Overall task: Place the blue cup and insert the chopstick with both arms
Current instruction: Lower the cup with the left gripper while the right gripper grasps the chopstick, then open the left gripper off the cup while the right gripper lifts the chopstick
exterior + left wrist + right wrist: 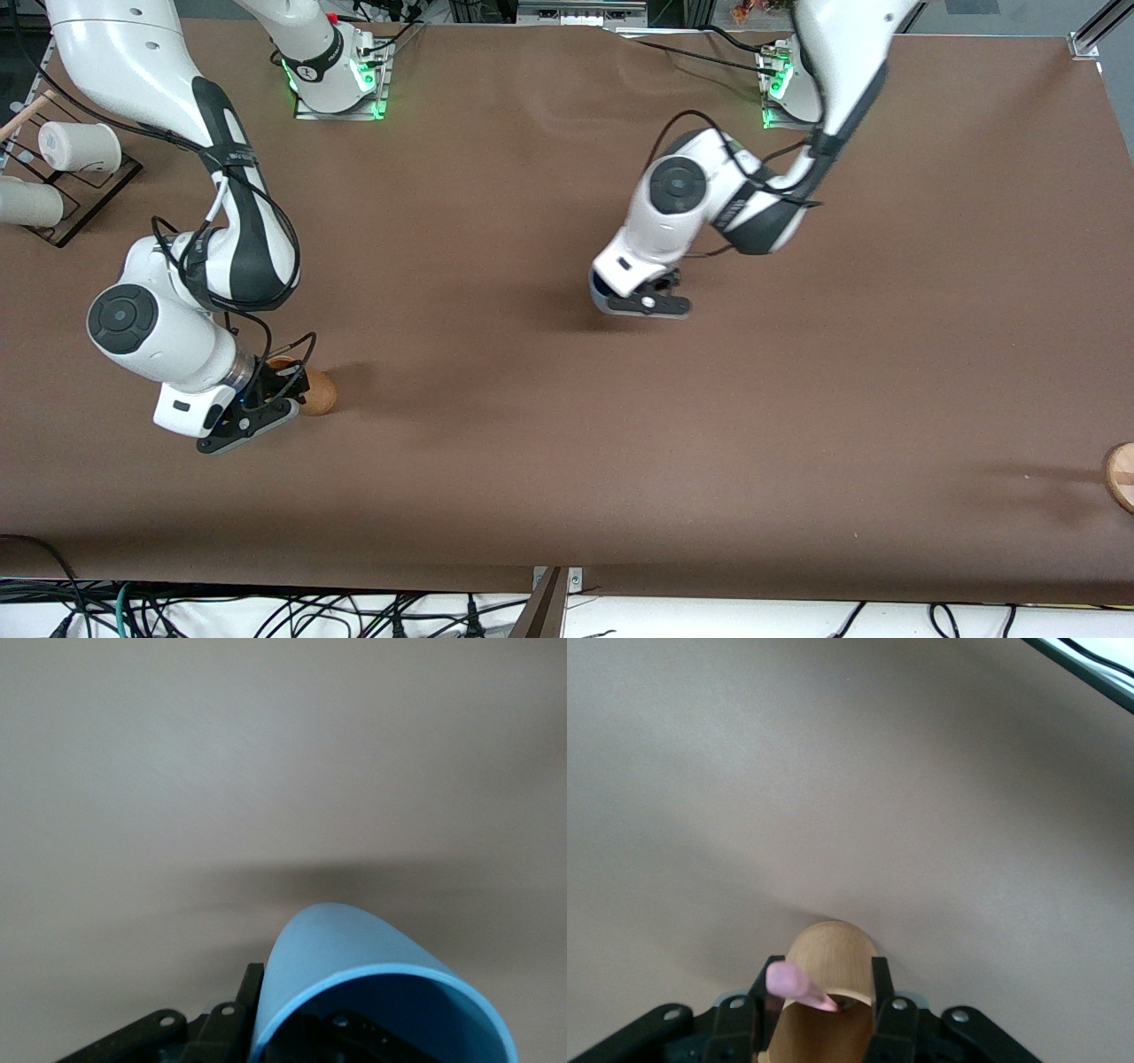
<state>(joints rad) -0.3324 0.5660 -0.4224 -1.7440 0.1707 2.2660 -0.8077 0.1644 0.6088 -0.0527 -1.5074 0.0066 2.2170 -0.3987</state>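
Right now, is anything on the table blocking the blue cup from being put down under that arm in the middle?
Nothing visible does. The left gripper holds the blue cup over bare brown table. The right gripper is at the brown wooden cup, toward the right arm's end.

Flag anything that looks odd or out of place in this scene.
The pink chopstick sits in the brown wooden cup, not the blue cup. The right gripper straddles that wooden cup toward the right arm's end of the table. The left gripper holds the blue cup at mid-table.
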